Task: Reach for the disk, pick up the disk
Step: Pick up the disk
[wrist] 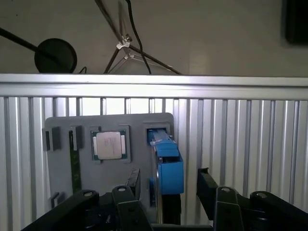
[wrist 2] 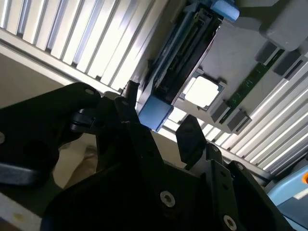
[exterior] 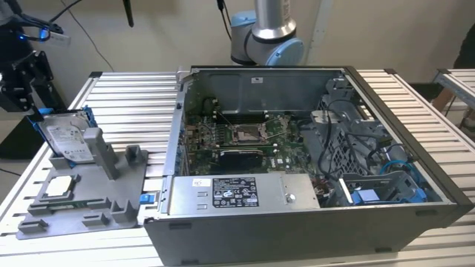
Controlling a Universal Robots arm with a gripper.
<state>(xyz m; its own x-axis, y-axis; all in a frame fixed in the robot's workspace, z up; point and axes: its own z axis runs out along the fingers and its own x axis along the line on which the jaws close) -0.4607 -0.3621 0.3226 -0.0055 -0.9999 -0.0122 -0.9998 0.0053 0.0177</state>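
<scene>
Silver metal disk [exterior: 65, 138], blue plastic rails [wrist: 169, 169]

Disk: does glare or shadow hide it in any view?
Exterior view: even light, the disk plainly lit. First wrist view: a glare band along the table edge; the tool is dark. Second wrist view: the table slats glare white, while the disk's side lies in shadow.
</scene>
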